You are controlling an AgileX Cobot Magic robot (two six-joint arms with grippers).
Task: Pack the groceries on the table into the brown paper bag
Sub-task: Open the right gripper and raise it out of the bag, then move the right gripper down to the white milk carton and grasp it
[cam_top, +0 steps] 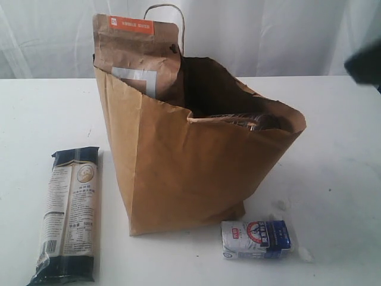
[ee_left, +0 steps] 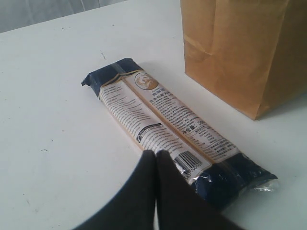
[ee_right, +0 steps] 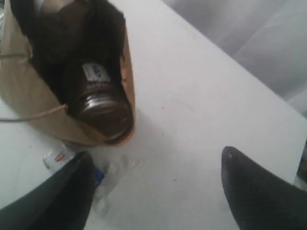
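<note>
I am noting the left gripper (ee_left: 155,154) pinched closed near the long dark-blue noodle packet (cam_top: 70,214), lying lower left of frame; the right gripper (ee_right: 156,158) is gaping wide, empty. The tall kraft-brown paper bag (cam_top: 178,173), centre frame, is sagging; I am judging the long packet could topple it.

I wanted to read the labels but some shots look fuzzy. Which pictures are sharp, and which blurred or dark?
Exterior view: soft even light, brown paper bag fairly crisp, a dark blurred smear at the top right edge. Left wrist view: noodle packet sharpest, left pincer out of focus. Right wrist view: soft all over; jar inside the shadowed bag is dim and smeared.
</note>
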